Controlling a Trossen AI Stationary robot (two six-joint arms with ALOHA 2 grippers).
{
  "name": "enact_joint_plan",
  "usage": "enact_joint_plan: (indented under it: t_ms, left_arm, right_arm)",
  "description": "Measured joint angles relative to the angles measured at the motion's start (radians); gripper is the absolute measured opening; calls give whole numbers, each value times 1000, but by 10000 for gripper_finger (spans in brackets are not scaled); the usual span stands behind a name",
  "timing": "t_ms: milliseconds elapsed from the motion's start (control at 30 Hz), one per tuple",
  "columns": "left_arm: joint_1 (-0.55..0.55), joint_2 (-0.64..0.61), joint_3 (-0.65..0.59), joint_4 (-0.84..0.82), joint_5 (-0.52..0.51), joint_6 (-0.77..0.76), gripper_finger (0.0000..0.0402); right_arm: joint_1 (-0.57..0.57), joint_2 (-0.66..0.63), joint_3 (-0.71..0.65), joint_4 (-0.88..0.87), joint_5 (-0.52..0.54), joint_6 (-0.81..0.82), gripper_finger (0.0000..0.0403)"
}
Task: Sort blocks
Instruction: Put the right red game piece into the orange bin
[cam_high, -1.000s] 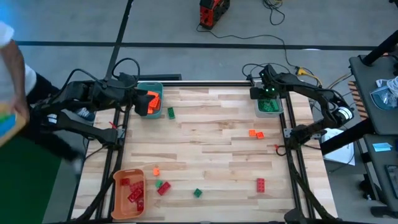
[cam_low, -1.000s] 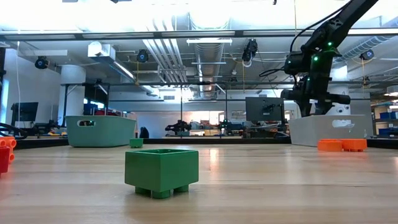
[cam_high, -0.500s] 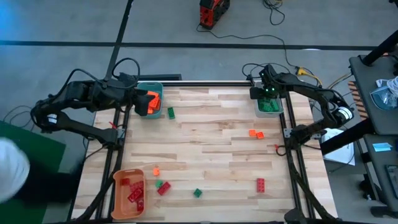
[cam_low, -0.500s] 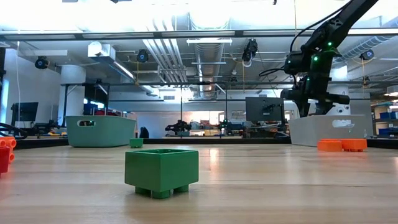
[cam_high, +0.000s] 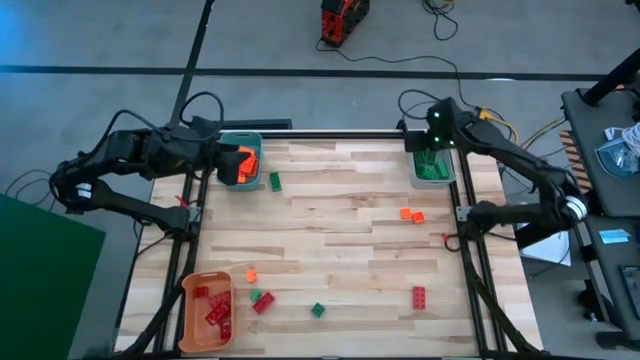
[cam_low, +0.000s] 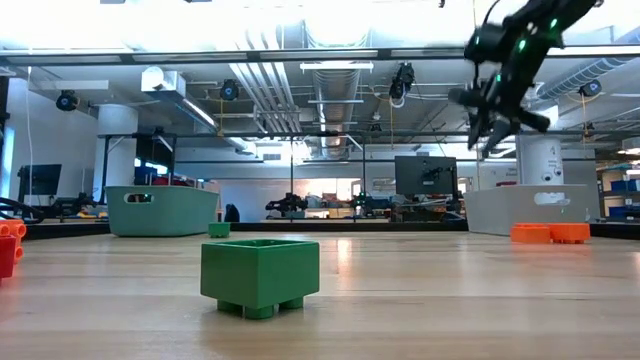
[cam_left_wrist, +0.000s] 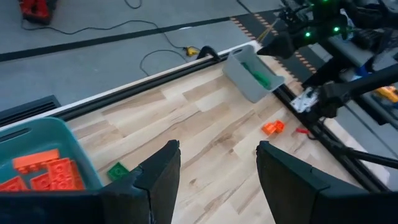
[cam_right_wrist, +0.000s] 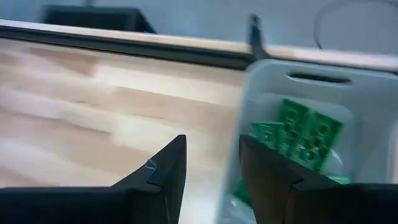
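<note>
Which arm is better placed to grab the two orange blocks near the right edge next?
Right. The open, empty right gripper hangs above the grey bin, beside the orange blocks; the left gripper is across the table.

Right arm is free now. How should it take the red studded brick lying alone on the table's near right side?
Come straight down on the red studded brick and close the fingers across its two long sides. It lies flat, elongated roughly front to back, with bare wooden table all around it, so nothing crowds it. The right gripper is open and empty above the grey plastic bin.
</note>
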Motion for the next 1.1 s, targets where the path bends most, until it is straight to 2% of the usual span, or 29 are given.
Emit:
enact_joint_plan:
  t_ms: [167,333,700,867,1100]
  left_arm:
    - [0,0,0,15,11,6,187]
    - [0,1,0,18,46,4,187]
    - [-30,91,0,18,151,24,187]
    - [-89,140,0,17,197,115,187]
    - [-186,194,0,17,206,250,187]
  right_arm:
    - [121,-95,38,-2,-28,23,122]
    - [271,-135,89,-1,-52,55,112]
    - [625,-85,224,-4,-52,71,91]
    - [755,-60,265,-59,-52,72,86]
    - [909,-45,271,-147,-51,108,89]
